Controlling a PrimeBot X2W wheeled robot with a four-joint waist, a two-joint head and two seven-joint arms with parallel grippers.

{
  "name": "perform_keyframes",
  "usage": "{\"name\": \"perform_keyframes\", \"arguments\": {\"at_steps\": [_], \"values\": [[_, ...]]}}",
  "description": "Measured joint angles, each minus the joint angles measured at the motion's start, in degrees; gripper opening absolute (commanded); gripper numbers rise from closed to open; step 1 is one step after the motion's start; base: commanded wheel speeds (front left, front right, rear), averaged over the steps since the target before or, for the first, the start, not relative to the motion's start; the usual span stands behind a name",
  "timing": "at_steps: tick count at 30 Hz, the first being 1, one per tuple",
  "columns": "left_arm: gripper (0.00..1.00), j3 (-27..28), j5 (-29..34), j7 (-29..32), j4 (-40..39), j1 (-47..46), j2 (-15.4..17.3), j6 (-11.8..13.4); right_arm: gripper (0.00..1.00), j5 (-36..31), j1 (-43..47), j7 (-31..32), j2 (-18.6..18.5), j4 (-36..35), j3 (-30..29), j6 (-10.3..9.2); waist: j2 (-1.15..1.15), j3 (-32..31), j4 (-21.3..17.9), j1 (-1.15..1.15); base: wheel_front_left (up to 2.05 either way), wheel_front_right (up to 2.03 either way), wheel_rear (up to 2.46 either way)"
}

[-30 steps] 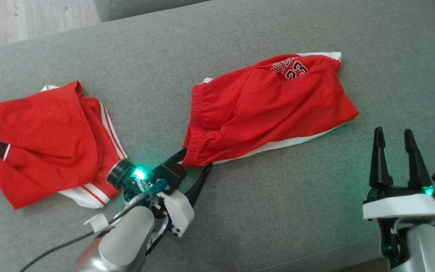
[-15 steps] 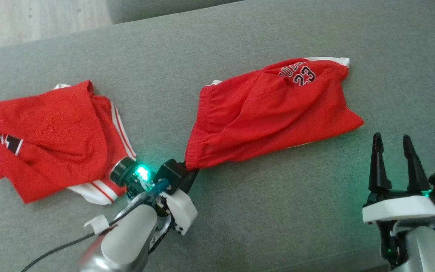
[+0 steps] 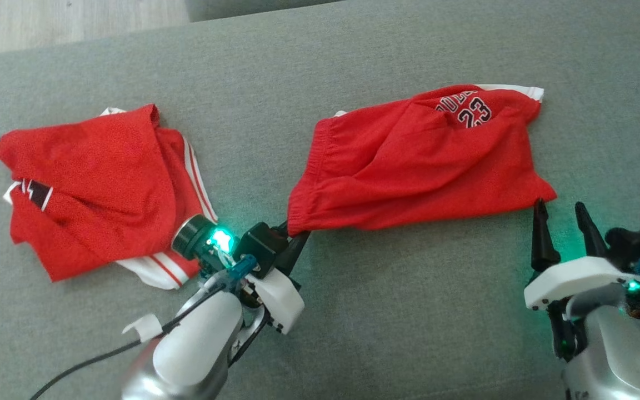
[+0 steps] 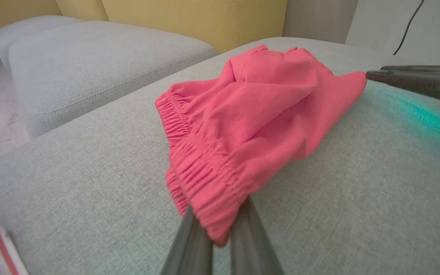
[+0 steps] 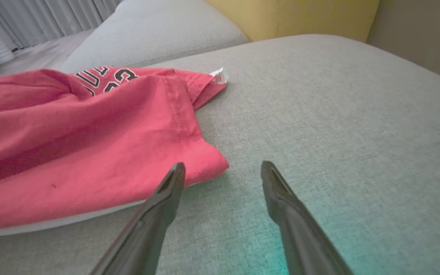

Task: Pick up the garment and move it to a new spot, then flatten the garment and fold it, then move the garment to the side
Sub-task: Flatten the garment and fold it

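The garment [image 3: 420, 161] is a pair of red shorts with a black and white 23 print, lying crumpled on the grey cushion [image 3: 386, 311] right of centre. My left gripper [image 3: 296, 240] is shut on the near corner of its elastic waistband; in the left wrist view the fingers pinch the ruffled band of the garment [image 4: 239, 130]. My right gripper [image 3: 561, 214] stands open just beside the garment's near right corner. In the right wrist view the garment [image 5: 71, 141] lies left of the open right gripper [image 5: 222, 170], its hem corner near the left fingertip.
A second red garment [image 3: 98, 183] with white stripes lies crumpled on the cushion at the left, close behind my left wrist. Another grey cushion [image 4: 90, 57] and a yellow backrest [image 4: 189, 19] stand beyond. Wooden floor [image 3: 64, 22] shows at the far left.
My left gripper has closed on the waistband corner, which stood between its open fingers a second ago. The right gripper has come up close to the garment's right corner. The head camera has shifted.
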Motion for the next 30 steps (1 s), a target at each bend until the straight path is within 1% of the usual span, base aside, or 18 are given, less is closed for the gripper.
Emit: {"name": "perform_keyframes", "arguments": {"at_steps": [3, 9, 14, 21, 30], "values": [[0.0, -0.2, -0.07, 0.42, -0.8, 0.0, 0.03, 0.0, 1.0, -0.62, -1.21, 0.04, -0.01, 2.22, -0.68, 0.0, 0.0, 0.21, 0.5, 0.0, 0.0, 0.0, 0.0], [0.0, -0.41, -0.44, 0.94, -1.55, 0.0, 0.32, 0.05, 1.0, -2.42, -1.12, -0.46, -0.01, 4.35, -1.77, 0.0, 0.0, 0.11, 0.43, 0.0, 0.0, 0.0, 0.0], [0.0, -0.55, -1.12, 0.94, -1.56, 0.06, 0.33, 0.49, 1.0, -4.69, -0.55, -0.41, -0.01, 4.09, -2.38, 0.0, 0.0, -0.58, -0.03, 0.0, 0.0, 0.0, 0.0], [0.0, -1.13, -1.15, 0.94, -1.71, 0.12, 0.32, 0.58, 1.0, -6.86, 1.49, 2.74, -0.01, 2.57, -2.35, 0.0, 0.0, -0.67, -0.44, 0.0, 0.0, 0.0, 0.0], [0.0, -1.86, -1.15, 0.94, -2.3, 0.04, 0.4, 0.8, 1.0, -7.67, -1.83, 3.69, -0.02, 2.86, -0.49, 0.0, 0.0, 0.84, 0.36, 0.0, 0.0, 0.0, 0.0]]}}
